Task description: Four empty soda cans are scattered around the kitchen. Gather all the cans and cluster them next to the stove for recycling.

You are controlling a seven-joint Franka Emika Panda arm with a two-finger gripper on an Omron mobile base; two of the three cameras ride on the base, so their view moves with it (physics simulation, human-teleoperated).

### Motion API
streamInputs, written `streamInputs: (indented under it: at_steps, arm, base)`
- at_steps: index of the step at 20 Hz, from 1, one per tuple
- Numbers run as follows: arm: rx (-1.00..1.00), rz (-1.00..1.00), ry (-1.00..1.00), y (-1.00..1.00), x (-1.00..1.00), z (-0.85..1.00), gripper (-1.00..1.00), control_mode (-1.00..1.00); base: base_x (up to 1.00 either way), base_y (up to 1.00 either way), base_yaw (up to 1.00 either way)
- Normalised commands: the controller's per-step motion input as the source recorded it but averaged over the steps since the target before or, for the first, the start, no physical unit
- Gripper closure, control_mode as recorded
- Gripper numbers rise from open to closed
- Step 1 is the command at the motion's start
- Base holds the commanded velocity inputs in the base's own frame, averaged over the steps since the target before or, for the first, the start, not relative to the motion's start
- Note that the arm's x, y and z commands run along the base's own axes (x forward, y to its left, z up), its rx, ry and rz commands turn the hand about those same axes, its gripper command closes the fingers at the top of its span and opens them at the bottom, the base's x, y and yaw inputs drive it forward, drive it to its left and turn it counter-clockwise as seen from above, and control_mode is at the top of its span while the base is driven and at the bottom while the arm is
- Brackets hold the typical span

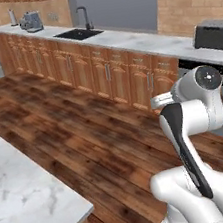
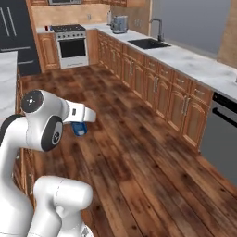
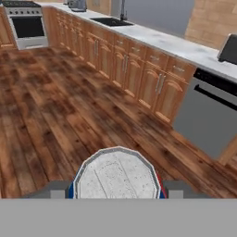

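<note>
- The pincer (image 3: 115, 194) is clamped on a blue soda can (image 3: 115, 178); its silver top sits right between the finger tips in the hand view, and in the right base view the can (image 2: 79, 128) hangs just under the hand
- My read: this is a carrying leg, can picked up but not yet delivered; where the other cans are I cannot tell
- The stove (image 2: 70, 42) stands far ahead of the pincer, at the far end of the room; the can is well apart from it
- Below the pincer lies a dark wooden floor (image 3: 55, 106); ahead and to its right runs a long marble worktop (image 3: 166, 41) over wooden cabinets, with a sink (image 2: 148, 43), and a steel dishwasher (image 3: 208, 115) nearer
</note>
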Motion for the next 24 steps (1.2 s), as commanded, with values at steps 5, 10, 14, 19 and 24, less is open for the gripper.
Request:
streamInputs:
  at_steps: [5,10,14,19,24]
  arm:
    - [0.00,0.00,0.00,0.00,0.00,0.00,1.00,1.00]
    - [0.00,0.00,0.00,0.00,0.00,0.00,1.00,1.00]
    - [0.00,0.00,0.00,0.00,0.00,0.00,1.00,1.00]
    - [0.00,0.00,0.00,0.00,0.00,0.00,1.00,1.00]
    - [0.00,0.00,0.00,0.00,0.00,0.00,1.00,1.00]
  base:
    - [0.71,-0.27,0.27]
    - [0.80,-0.28,0.23]
    - [0.88,-0.18,0.24]
    - [0.87,-0.16,0.24]
    - [0.89,-0.17,0.23]
